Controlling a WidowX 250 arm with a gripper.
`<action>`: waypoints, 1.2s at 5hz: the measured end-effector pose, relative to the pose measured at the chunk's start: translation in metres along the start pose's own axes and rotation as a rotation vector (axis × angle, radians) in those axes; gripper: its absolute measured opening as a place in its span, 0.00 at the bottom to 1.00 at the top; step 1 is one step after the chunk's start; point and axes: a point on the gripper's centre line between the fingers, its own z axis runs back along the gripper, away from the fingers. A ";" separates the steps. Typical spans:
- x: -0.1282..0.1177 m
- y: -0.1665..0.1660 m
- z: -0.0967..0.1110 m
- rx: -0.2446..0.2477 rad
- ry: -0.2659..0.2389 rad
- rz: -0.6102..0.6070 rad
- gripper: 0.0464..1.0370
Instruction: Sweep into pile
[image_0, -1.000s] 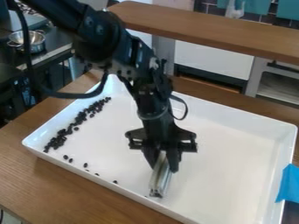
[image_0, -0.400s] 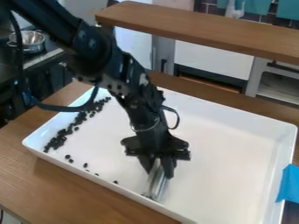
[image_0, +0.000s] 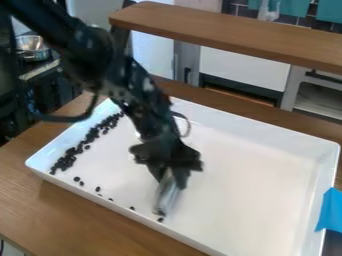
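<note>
In the camera view, the tool (image_0: 171, 181), clamped on a silvery bar (image_0: 165, 198), has shifted toward nine o'clock in the white tray (image_0: 260, 155), seemingly moving past a stray bean (image_0: 160, 219) (slow work) toward the dark pile (image_0: 65, 162) at ten.

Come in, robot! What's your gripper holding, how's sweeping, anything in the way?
Gripper holding silvery bar. Most dark bits along left side of tray; strays near front wall. Front wall close to bar's tip.

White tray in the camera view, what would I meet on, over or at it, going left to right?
Long cluster of dark pellets, gripper holding a silver bar, blue tape.
</note>
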 end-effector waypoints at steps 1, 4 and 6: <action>0.011 0.040 0.002 0.068 -0.003 -0.015 0.34; 0.015 0.141 0.018 0.224 -0.006 -0.066 0.34; 0.015 0.096 0.027 0.042 0.075 0.028 0.34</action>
